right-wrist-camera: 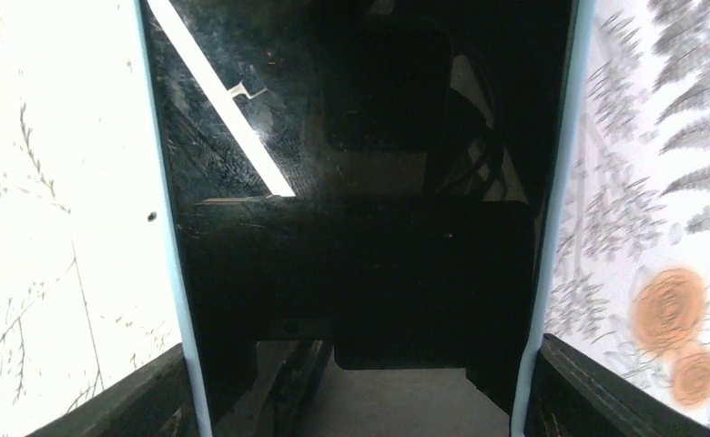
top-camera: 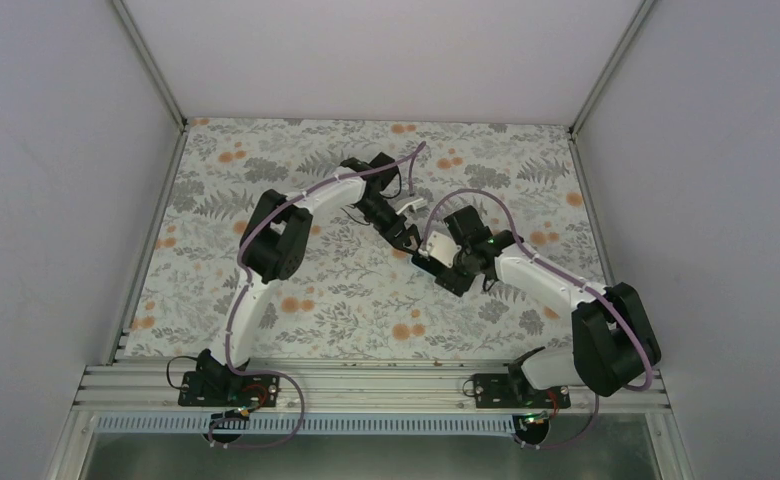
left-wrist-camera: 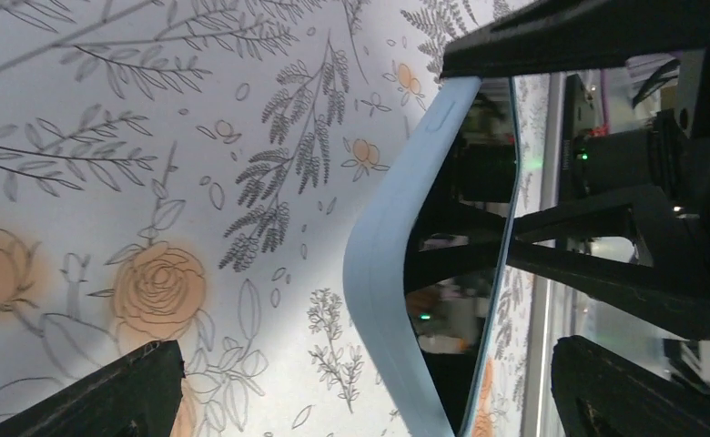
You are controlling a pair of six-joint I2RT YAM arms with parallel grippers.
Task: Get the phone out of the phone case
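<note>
A phone with a black screen (right-wrist-camera: 360, 164) sits in a light blue case (right-wrist-camera: 165, 228). My right gripper (right-wrist-camera: 360, 355) is shut on the case, with one finger (right-wrist-camera: 133, 401) on each long side. In the top view it holds the phone (top-camera: 433, 243) just above the middle of the table. My left gripper (top-camera: 403, 238) is right next to the phone's far end. In the left wrist view the case's rounded blue side wall (left-wrist-camera: 383, 273) and the reflective screen (left-wrist-camera: 465, 228) lie between the wide-apart fingers (left-wrist-camera: 106, 396) of my open left gripper (left-wrist-camera: 370, 364), and neither finger touches the case.
The floral tablecloth (top-camera: 316, 290) covers the table. White walls with metal frame posts (top-camera: 151, 75) enclose it on three sides. An aluminium rail (top-camera: 366, 385) runs along the near edge by the arm bases.
</note>
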